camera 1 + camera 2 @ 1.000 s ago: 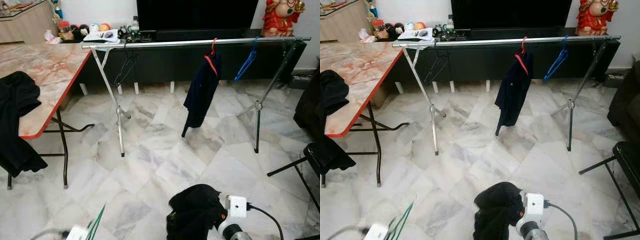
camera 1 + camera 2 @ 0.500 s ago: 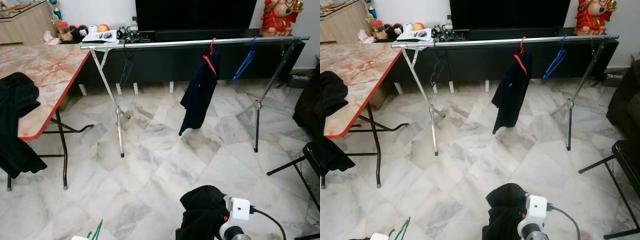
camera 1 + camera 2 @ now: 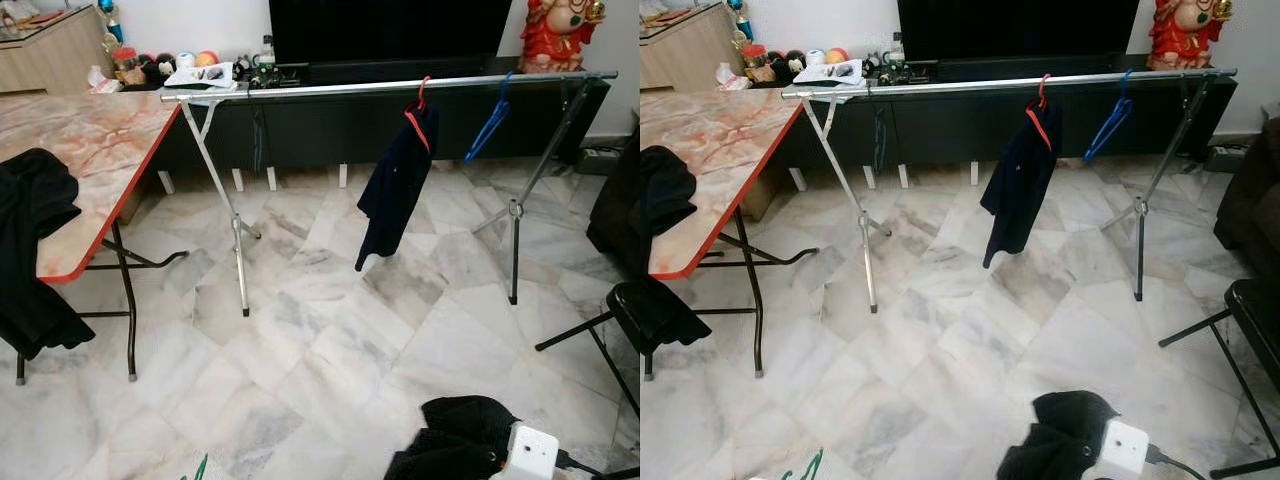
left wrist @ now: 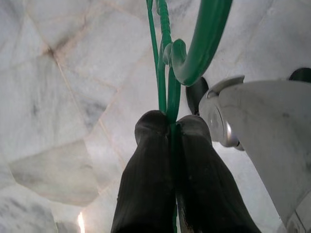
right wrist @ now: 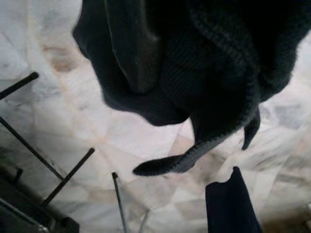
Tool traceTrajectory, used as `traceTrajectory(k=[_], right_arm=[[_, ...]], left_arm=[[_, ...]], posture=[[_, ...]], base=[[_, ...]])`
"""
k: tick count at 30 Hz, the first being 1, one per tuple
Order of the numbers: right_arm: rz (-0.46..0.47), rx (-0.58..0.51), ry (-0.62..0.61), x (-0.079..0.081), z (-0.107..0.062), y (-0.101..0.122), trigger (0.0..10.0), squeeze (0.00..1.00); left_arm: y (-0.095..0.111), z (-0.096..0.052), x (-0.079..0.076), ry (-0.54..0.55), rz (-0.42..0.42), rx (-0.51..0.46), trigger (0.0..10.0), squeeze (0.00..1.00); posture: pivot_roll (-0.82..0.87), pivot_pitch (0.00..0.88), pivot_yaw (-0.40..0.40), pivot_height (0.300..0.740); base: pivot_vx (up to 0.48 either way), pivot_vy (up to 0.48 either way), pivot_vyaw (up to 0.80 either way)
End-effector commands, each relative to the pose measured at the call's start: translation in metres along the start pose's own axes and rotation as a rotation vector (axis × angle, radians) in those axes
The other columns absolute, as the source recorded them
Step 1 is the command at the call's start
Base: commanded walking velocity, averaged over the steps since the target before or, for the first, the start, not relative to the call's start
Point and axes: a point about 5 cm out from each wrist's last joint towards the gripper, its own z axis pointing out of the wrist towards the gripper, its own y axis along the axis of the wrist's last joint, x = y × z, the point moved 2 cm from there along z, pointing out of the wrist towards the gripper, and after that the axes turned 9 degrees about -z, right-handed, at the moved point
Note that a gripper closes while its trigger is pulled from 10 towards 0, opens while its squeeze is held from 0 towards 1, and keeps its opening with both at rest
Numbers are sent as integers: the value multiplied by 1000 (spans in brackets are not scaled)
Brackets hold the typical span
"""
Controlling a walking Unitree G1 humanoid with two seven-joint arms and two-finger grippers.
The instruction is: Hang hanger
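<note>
Green plastic hanger sits clamped in my left gripper, low. Right gripper's fingers hidden under black knit garment; both have dropped since a second ago. Silver rail well ahead.

Black cloth drapes the marble table.

Four hangers, three dark garments

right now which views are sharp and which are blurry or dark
Eye views: sharp, evenly lit, mild glare on the marble floor. Left wrist view: green hanger crisp, left gripper fingers softly blurred. Right wrist view: dark garment close, dim and out of focus.
</note>
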Motion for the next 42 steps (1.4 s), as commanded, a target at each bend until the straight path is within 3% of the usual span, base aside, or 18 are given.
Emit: traceTrajectory(k=[1, 7, 21, 31, 42], right_arm=[[3, -1, 13, 8, -5, -3, 10000, 0], [-8, 26, 27, 19, -14, -13, 10000, 0], [2, 8, 49, 23, -7, -3, 10000, 0], [-43, 1, 92, 29, -7, -1, 10000, 0], [-28, 5, 113, 33, -5, 0, 10000, 0]], left_arm=[[-10, -2, 4, 21, -6, 33, 10000, 0], [-9, -1, 0, 15, -11, 32, 10000, 0], [-11, -1, 2, 41, -39, 74, 10000, 0], [-14, 0, 1, 45, -44, 86, 10000, 0], [-20, 1, -14, 36, -48, 106, 10000, 0]], posture=[[40, 50, 62, 740], [45, 36, 63, 740], [55, 73, 57, 740], [61, 82, 52, 740], [65, 86, 49, 740]], base=[[0, 0, 0], [0, 0, 0], [0, 0, 0], [0, 463, 287], [0, 480, 57]])
